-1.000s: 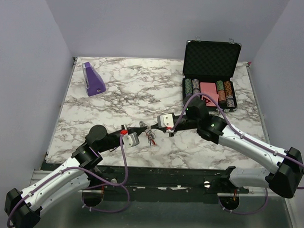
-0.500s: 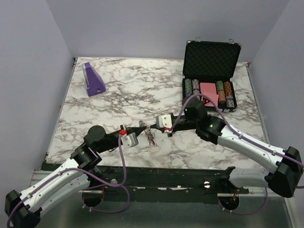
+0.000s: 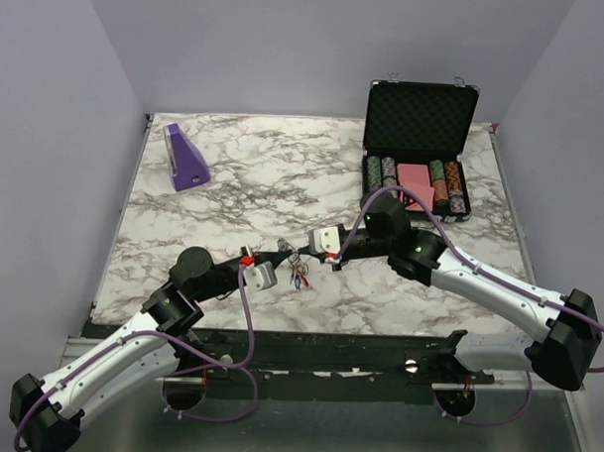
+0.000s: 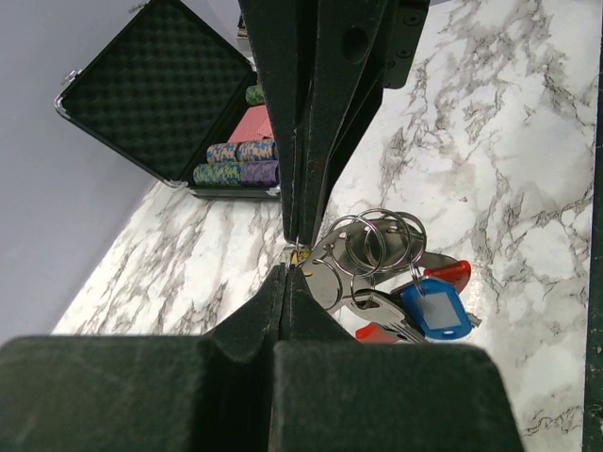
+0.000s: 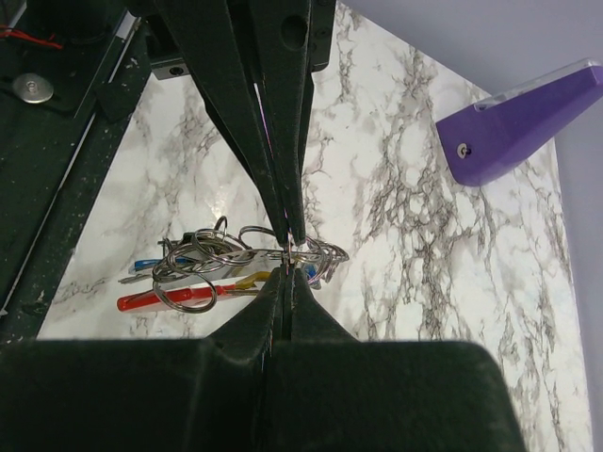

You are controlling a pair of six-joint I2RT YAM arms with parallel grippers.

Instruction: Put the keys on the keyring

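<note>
Your left claw (image 4: 287,266) is pressed together, with a thin loop of the keyring (image 4: 377,268) caught right at its tips. The rest of the bunch, with a blue tag (image 4: 433,308) and a red piece (image 4: 450,271), spreads just beside them above the marble surface (image 4: 528,188). Your right claw (image 5: 287,262) is likewise together on ring wire, meeting the bunch from the chip case (image 3: 419,151) side. The bunch is held in the air between the claws, nearer that case than the arms' bases.
</note>
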